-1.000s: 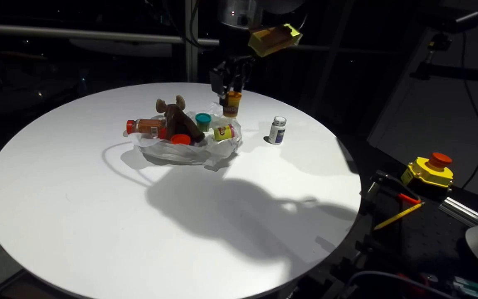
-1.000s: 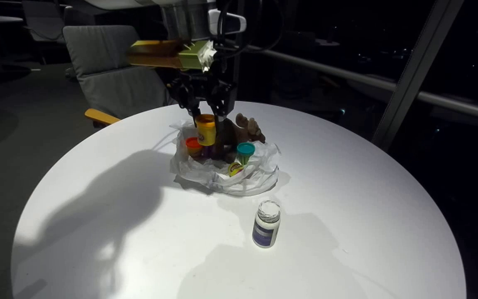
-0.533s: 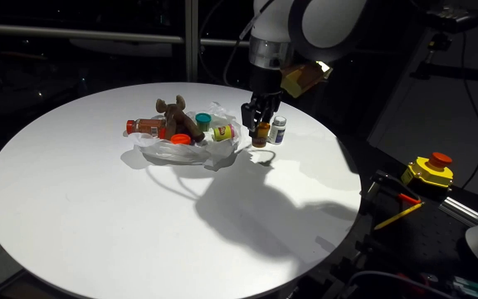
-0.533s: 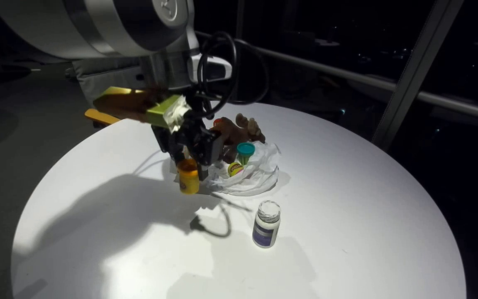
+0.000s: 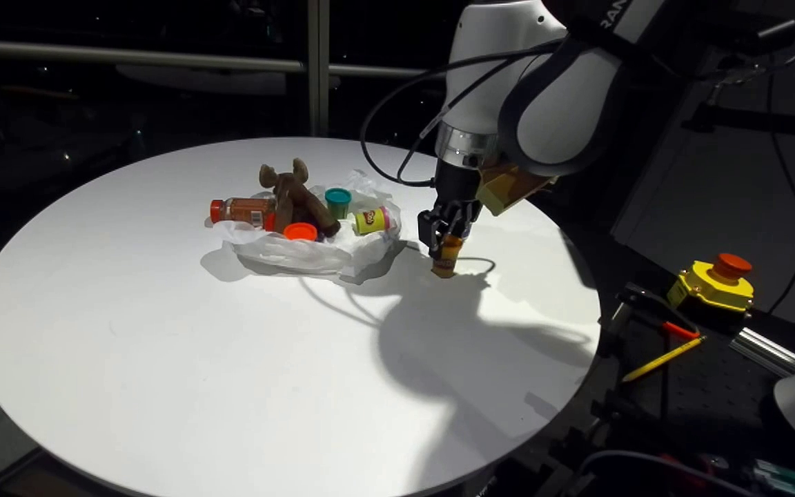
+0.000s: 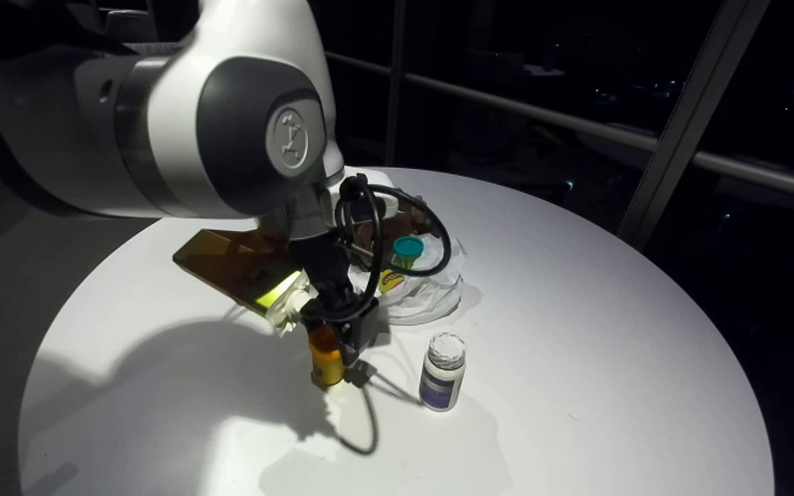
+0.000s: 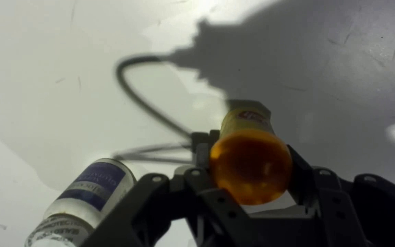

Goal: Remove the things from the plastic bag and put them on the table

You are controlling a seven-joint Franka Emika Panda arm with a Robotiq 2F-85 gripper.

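Pinching the orange tub [image 6: 327, 362] in the gripper [image 7: 249, 154], from above and on both sides of the lid, presumably to leave the base free for standing on the table [image 5: 197, 359]. Held nearly upright, touching it or just above; hard to tell which. Probably close to letting go. Apart from the white bottle [image 6: 442, 377], upright near by, perhaps one thing already out; likely spaced so as not to be knocked. Farther off, see the bag [image 5: 290, 255], spread low and open, likely for easy reaching in from above. Left to lift out: pink-lidded tub [image 5: 372, 221], tipped on its side; teal tub [image 5: 337, 204], about upright; red-lidded tub [image 5: 300, 232], mostly hidden; plush [image 5: 291, 200], slumped mid-bag, probably too floppy to stand; farthest, jar [image 5: 246, 210], lying with its cap past the bag's edge, perhaps for want of room.
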